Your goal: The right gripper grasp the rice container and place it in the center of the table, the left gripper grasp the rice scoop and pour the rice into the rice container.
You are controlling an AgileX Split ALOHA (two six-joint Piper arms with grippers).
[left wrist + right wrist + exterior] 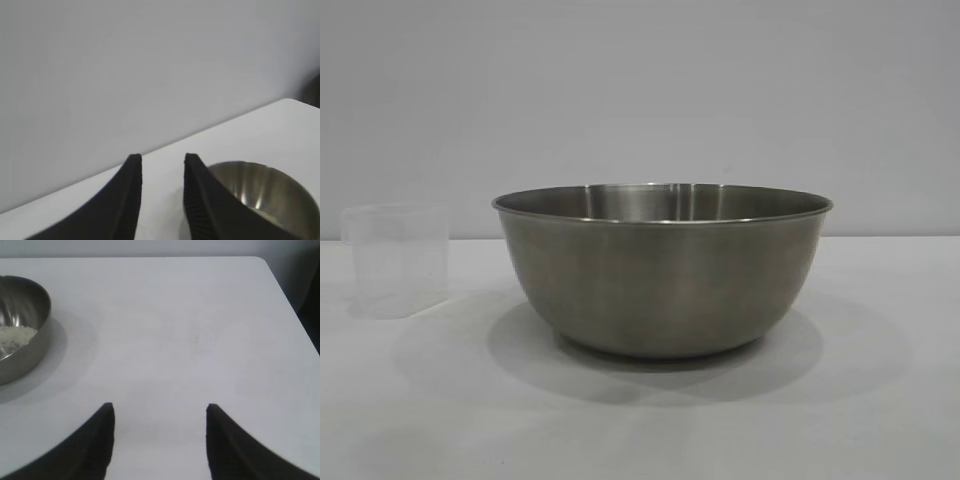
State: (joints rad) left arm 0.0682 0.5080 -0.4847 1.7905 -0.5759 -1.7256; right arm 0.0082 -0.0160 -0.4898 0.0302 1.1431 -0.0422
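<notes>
Left gripper (161,165) jaws sit slightly apart, holding nothing. Right gripper (159,412) is open wider over bare table (190,330). Rice scoop (397,260) stands upright beside the rice container (662,270), which has rice (15,335) inside.

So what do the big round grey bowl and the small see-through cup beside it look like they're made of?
The large round grey bowl looks like brushed stainless steel: dull satin sheen, fine horizontal streaks, thin rolled rim, bright reflections inside. The small translucent cup appears to be clear, slightly frosted plastic, since the wall and table show through it; glass cannot be ruled out.
</notes>
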